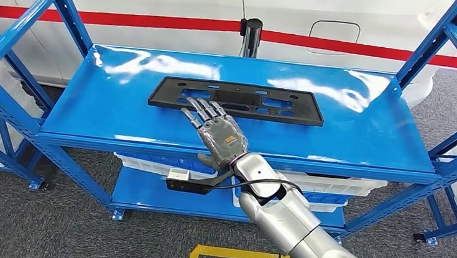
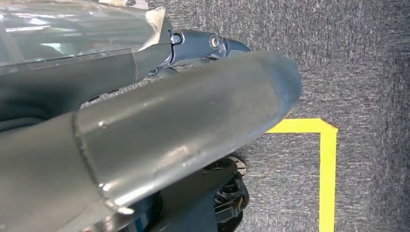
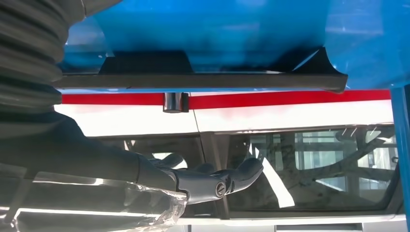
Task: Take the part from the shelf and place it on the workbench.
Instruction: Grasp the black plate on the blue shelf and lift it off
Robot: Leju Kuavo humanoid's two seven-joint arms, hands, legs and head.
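The right hand (image 1: 222, 135) is extended over the blue shelf (image 1: 362, 137), fingers (image 1: 201, 109) spread, holding nothing, tips at the black part (image 1: 290, 106), which is laid flat, long axis left-right.

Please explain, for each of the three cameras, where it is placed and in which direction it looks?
Head view: high on the body, looking down at the blue shelf and black part; right hand reaching for it.
Left wrist view: beside the left hand, facing grey carpet.
Right wrist view: behind the right hand, facing the white vehicle.
Shared: head and right wrist views show the part.
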